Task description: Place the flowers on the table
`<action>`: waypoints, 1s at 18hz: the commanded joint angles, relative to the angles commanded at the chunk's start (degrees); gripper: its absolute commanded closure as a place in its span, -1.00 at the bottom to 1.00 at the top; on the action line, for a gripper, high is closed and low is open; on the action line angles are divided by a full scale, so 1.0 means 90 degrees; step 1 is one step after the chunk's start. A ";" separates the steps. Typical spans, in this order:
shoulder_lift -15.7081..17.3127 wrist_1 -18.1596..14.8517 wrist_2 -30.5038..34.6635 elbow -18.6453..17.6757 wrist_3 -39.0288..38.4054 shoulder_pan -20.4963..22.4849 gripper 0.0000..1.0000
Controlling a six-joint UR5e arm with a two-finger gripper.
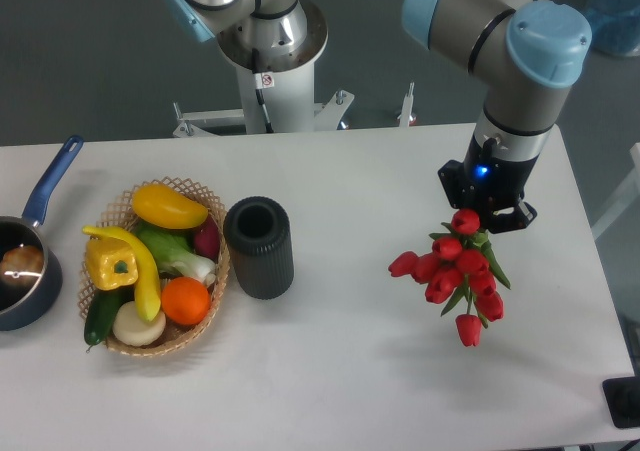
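One white table [330, 391] fills most of the frame. Over its right side hangs the arm [520, 61], coming down from the upper right. Left of centre sits a basket [215, 301] of produce, with a dark vase [260, 247] just beside it. A blue pan [30, 261] lies at the far left edge. The flowers [455, 271] are at centre right, red heads fanned out low, stems running up under the gripper [487, 211]. Its fingers are hidden from here, so I cannot tell whether it pinches the stems.
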 joint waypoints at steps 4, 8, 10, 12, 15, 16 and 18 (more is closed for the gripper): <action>0.0000 0.0000 0.0039 0.0020 -0.0029 0.0010 0.89; -0.0059 0.0000 0.0039 -0.0009 -0.0049 0.0000 0.89; -0.0068 0.0019 0.0049 -0.0126 -0.0049 -0.0019 0.90; -0.0068 0.0058 0.0058 -0.0370 -0.0029 -0.0107 0.90; -0.0088 0.0389 0.0321 -0.0712 -0.0049 -0.0272 0.90; -0.0098 0.0487 0.0341 -0.0810 -0.0068 -0.0351 0.89; -0.0107 0.0557 0.0351 -0.0956 -0.0058 -0.0371 0.88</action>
